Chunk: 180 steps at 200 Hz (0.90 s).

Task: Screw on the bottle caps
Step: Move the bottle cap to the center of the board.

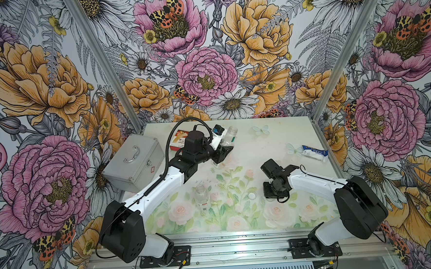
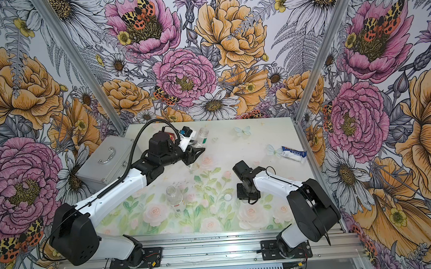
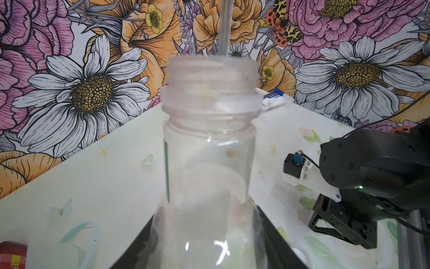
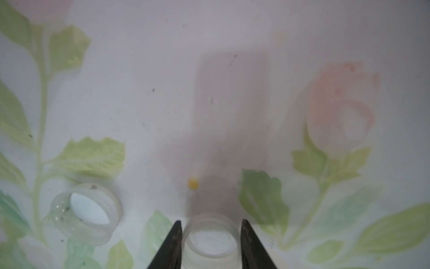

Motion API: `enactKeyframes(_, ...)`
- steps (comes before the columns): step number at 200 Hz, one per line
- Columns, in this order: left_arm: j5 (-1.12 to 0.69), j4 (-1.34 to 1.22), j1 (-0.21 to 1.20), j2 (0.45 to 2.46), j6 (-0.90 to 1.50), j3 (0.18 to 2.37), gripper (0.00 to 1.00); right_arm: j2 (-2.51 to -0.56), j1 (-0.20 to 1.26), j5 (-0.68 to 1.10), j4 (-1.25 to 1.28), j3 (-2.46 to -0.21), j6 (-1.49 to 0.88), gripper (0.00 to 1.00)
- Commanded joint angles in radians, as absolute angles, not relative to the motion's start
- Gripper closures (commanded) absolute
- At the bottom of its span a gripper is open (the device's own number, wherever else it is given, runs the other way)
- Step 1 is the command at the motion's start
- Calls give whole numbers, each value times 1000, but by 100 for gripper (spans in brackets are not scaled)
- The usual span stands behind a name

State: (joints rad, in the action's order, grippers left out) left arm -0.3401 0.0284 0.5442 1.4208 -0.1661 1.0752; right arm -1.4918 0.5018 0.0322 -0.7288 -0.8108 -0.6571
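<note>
The left arm [image 1: 161,183] is lying stretched toward 12 o'clock of the table [image 1: 273,147], forearm low and wrist roughly level. The left gripper [image 1: 224,151] is clamping the green-labelled bottle [image 3: 209,139] from the side. That bottle is standing roughly upright at 12 o'clock, its long axis near vertical and its open threaded mouth pointing up. The right arm [image 1: 313,183] is folding sharply at the elbow, with its wrist pointing straight down at about 4 o'clock of the table's middle. The right gripper [image 4: 210,221] is straddling a cap [image 4: 210,242] with open fingers, hollow side facing up. The loose cap [image 1: 252,195] is lying hollow side up on the table at 9 o'clock of that gripper, near it but apart. The red-labelled bottle [image 1: 202,197] is standing upright and open-mouthed at 8 o'clock. A pale rose-and-leaf print is covering the table. A metal case [image 1: 133,162] is sitting at 9 o'clock and a white packet [image 1: 314,154] at 2 o'clock. Bold flower wallpaper [image 1: 205,64] is lining the walls.
</note>
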Motion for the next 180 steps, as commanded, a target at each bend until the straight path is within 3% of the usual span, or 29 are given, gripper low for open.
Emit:
enactKeyframes(1,-295,-148,586,1455,-150,1070,63,-1455,465,51,-726,-838,-627,60)
enactKeyframes(78,-226,-455,704,1653,-58,1066,65,-1530,353,87,-724,-881,-553,58)
enactKeyframes(123,-228,-490,728,1702,-59,1067,65,-1546,323,82,-712,-891,-546,48)
enactKeyframes(180,-236,-506,732,1716,-57,1036,66,-1511,299,143,-716,-890,-529,46)
